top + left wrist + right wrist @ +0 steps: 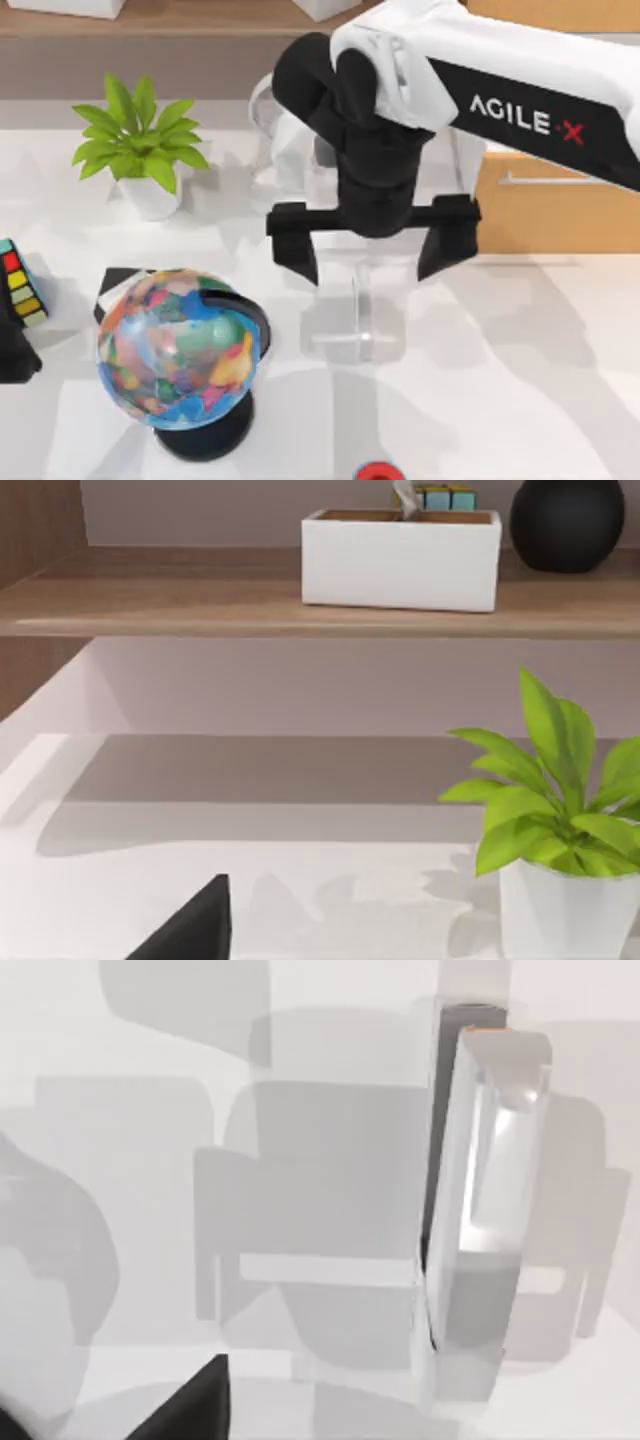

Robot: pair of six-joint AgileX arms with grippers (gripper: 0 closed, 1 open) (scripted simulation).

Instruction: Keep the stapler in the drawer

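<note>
Right gripper (368,258): fingers spread wide, poised directly above the stapler (362,300), which lies flat on the table (520,380), apparently untouched, with the globe (180,348) beside it and the drawer (550,205) beyond.

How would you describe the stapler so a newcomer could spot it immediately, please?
Start at the colourful globe on the table's left, then look right, beneath the right gripper with its open fingers. The stapler lies there: slim, pale, elongated, far smaller than the globe.
</note>
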